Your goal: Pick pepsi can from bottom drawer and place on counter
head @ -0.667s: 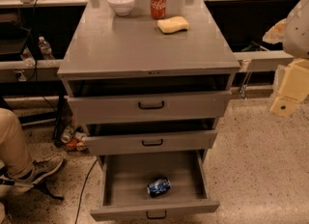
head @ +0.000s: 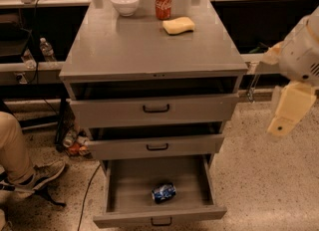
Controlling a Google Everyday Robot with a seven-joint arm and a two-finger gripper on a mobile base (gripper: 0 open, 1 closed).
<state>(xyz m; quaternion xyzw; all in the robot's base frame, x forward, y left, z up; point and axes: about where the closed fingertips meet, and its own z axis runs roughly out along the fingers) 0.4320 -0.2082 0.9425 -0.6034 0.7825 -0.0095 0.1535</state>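
The pepsi can point(head: 163, 192) lies on its side in the open bottom drawer point(head: 124, 185), near the middle of the tray. The drawer is pulled out from the grey cabinet, with its black handle point(head: 161, 221) at the front. The counter point(head: 144, 46) is the cabinet's flat grey top. My gripper point(head: 288, 109), a cream-coloured part under the white arm point(head: 304, 51), hangs in the air to the right of the cabinet a little above the height of the counter. It is well above and to the right of the can and holds nothing.
On the counter's far end stand a white bowl point(head: 125, 3), a red Coca-Cola can point(head: 163, 2) and a yellow sponge point(head: 178, 25). The two upper drawers point(head: 155, 108) are slightly ajar. A person's leg and shoe point(head: 30, 170) are at the left on the floor.
My gripper has moved slightly down and to the left, closer to the cabinet's right side. The can and the drawers have not moved.
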